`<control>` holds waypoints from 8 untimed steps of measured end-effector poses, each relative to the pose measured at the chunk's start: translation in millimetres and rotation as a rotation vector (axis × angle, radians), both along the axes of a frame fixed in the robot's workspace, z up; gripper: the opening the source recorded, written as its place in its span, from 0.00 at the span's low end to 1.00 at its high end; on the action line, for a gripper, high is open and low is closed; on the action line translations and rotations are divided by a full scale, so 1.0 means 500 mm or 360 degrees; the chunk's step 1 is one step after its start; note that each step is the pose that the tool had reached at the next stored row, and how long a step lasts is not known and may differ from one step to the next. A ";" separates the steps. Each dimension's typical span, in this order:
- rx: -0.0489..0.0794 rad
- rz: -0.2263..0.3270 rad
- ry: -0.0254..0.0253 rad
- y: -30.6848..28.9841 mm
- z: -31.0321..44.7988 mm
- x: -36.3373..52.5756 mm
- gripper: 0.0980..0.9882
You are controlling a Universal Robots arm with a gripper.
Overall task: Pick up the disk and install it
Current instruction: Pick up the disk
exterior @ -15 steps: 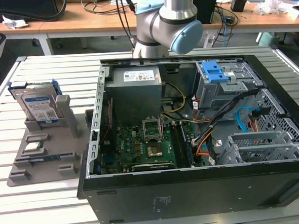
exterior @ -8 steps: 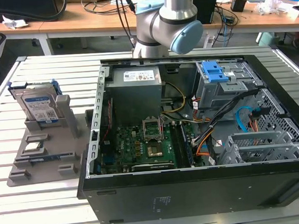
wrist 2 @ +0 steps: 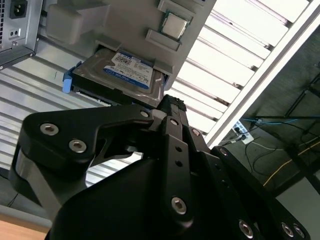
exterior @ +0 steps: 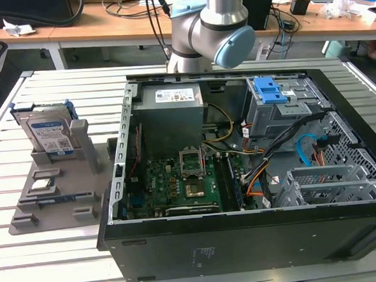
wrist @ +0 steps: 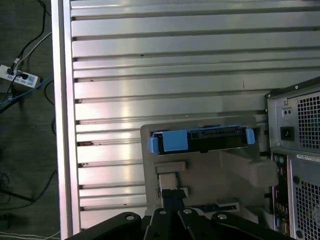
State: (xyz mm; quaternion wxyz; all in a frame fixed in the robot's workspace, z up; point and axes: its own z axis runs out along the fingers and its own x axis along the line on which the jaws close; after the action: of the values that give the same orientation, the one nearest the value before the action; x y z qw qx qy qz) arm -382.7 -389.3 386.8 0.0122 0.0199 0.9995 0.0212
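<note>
My tool [wrist: 171, 194] has its fingers together, clamped on nothing, and hangs well apart from the grey holder [exterior: 64, 206]. The disk [exterior: 47, 132] stands on edge in a slot of the holder, leaning back, with its blue bracket around it. A chip [exterior: 42, 184] lies flat in the holder near the disk. The holder sits on the counter [exterior: 29, 253], just beside the open case [exterior: 245, 246].

Print on the disk [exterior: 49, 132] is unreadable.
</note>
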 end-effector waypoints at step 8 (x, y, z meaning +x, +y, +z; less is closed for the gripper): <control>0.0000 0.0285 0.00001 0.000 0.000 0.000 0.01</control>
State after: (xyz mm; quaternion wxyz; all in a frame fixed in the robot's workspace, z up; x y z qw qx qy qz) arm -382.7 -389.4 386.8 0.0102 -0.0697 0.9973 0.0222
